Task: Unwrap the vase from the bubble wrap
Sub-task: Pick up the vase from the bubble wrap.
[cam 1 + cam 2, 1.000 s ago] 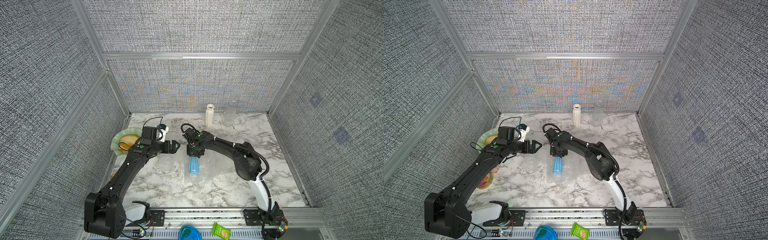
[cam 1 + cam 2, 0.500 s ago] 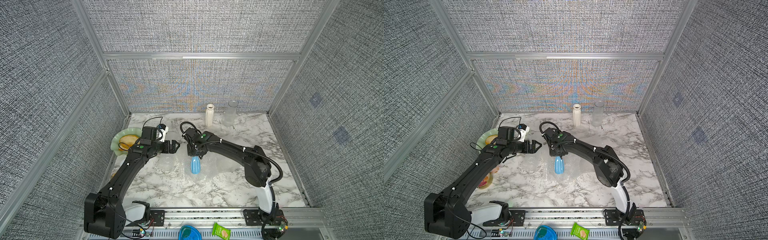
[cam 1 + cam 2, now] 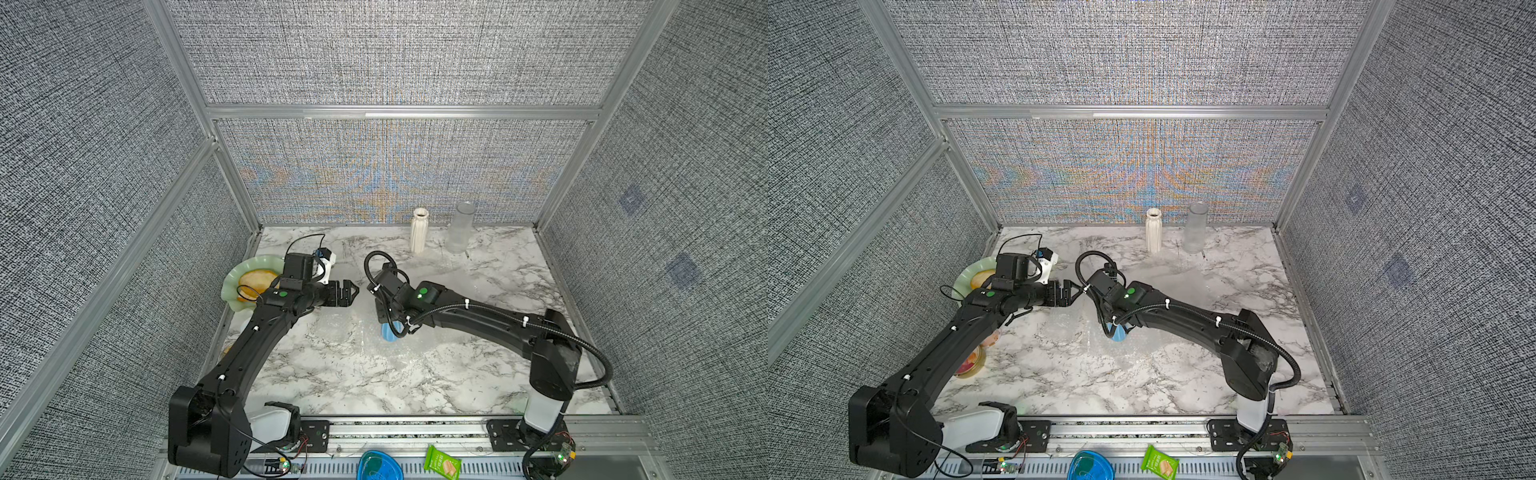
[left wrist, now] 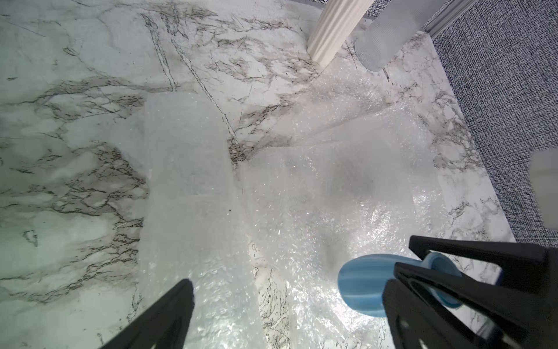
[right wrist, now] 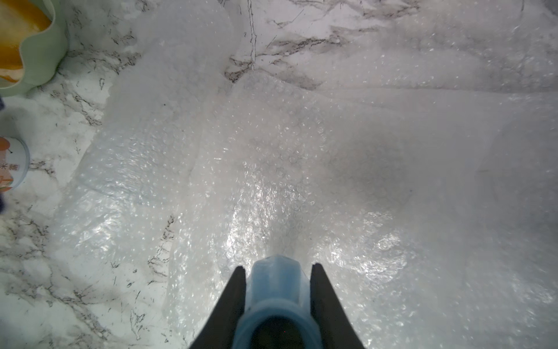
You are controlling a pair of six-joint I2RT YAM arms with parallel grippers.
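The right gripper [image 5: 277, 266] is clamping a small, rounded, matte blue vase [image 5: 275, 290] between its two black fingers. The vase's open mouth is facing back toward the wrist and its body is poking out past the fingertips. The clear, crinkly bubble wrap [image 5: 271, 145] is lying spread on the white marble tabletop [image 3: 332, 374], directly beneath and ahead of those fingertips; whether the vase is touching it cannot be told. At least two overlapping sheets are showing, but the exact count is unclear. The left gripper [image 3: 351, 291] is hovering with its fingers spread wide, holding nothing, with the blue vase just beside one finger and wrap below. Three vases are showing in all: the blue one, plus one cream ribbed ceramic vase [image 3: 419, 230] and one clear glass vase [image 3: 459, 228], both standing upright well beyond both grippers
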